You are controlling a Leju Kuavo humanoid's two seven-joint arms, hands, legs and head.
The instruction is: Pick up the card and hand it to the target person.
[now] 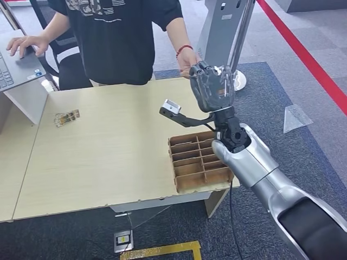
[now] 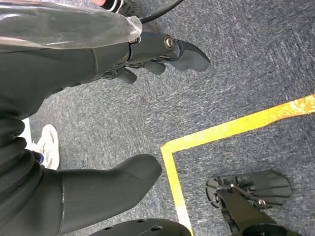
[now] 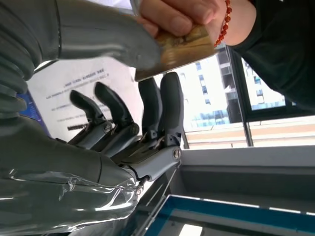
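A thin, stiff, probably light card (image 3: pixel 178 49) is held at the open right hand by a person's hand (image 3: pixel 182 14) gripping its far edge (best taken by the free edge). The left hand (image 2: pixel 111 118) is seen hanging over carpet, fingers apart, holding nothing.

- The card (image 3: pixel 178 51) is thin, tan-gold and blurred, tilted, raised well above the table.
- It is pinched at one end by the person's hand (image 3: pixel 178 17).
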